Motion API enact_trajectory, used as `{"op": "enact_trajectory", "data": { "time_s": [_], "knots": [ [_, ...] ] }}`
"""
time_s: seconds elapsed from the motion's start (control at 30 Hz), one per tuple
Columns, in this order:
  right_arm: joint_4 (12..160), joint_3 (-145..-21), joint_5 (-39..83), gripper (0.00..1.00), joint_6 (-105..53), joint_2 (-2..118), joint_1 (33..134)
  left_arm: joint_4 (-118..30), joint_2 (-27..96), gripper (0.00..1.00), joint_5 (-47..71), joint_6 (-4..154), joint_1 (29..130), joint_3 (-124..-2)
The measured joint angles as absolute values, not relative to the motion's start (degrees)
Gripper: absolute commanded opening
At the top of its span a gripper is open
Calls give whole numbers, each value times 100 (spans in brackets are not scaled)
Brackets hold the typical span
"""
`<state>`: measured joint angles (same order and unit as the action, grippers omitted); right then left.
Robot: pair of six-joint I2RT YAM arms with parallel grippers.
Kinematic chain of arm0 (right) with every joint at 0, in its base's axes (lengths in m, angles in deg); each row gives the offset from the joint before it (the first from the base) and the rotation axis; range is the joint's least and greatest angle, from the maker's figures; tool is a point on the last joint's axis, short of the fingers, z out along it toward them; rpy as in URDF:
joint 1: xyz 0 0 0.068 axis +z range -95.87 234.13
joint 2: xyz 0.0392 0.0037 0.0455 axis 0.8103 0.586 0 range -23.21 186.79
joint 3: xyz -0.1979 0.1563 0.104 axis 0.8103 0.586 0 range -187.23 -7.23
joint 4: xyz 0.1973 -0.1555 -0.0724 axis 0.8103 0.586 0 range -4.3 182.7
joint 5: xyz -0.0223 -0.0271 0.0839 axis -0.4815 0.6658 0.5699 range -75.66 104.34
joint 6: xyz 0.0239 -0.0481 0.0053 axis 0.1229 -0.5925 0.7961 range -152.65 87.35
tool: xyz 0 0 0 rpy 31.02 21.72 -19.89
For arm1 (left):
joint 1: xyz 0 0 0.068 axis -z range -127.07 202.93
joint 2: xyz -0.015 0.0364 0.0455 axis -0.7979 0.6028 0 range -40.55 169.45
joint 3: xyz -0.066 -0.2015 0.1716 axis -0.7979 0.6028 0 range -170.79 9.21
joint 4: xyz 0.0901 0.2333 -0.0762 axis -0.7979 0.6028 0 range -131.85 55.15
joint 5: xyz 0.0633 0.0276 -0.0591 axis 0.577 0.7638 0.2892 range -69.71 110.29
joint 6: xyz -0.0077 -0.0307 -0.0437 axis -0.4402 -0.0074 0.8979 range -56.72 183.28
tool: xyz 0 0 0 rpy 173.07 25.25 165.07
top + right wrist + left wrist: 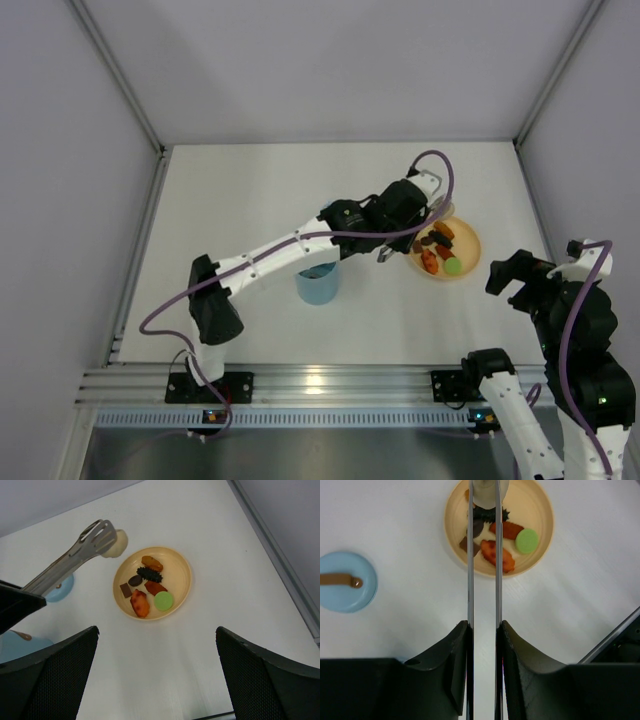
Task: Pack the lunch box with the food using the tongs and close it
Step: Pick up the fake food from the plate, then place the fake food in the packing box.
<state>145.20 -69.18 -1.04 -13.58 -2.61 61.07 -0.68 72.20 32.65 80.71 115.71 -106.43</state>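
One pale piece is pinched at the plate's twelve o'clock by tongs clamped in the left gripper (right gripper agape).

Yellow plate on white table

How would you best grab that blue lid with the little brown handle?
By the brown handle, from straight above. The lid lies flat on the table, so its thin rim gives little to pinch, while the handle seems raised across its top. Pinch across the handle's narrow width.
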Motion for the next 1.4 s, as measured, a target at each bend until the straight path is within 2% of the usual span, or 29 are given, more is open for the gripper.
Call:
{"op": "enact_trajectory", "data": {
  "time_s": [0.27, 0.77, 0.97, 1.4],
  "knots": [
    [14512, -6918, -97, 100, -1356, -248, 6107, 413, 5403, 18, 3684, 8460, 11595, -9119],
    [14422, -6837, 73, 100, -1338, -42, 6107, 1698, 2361, 20, 4377, 9271, 11624, -7086],
    [14400, -6835, 167, 99, -1336, 47, 6107, 2004, 1843, 20, 4390, 9606, 11624, -6479],
    [14359, -6678, 202, 99, -1334, 82, 6107, 2148, 1528, 26, 4353, 9859, 11624, -6140]
  ]
}}
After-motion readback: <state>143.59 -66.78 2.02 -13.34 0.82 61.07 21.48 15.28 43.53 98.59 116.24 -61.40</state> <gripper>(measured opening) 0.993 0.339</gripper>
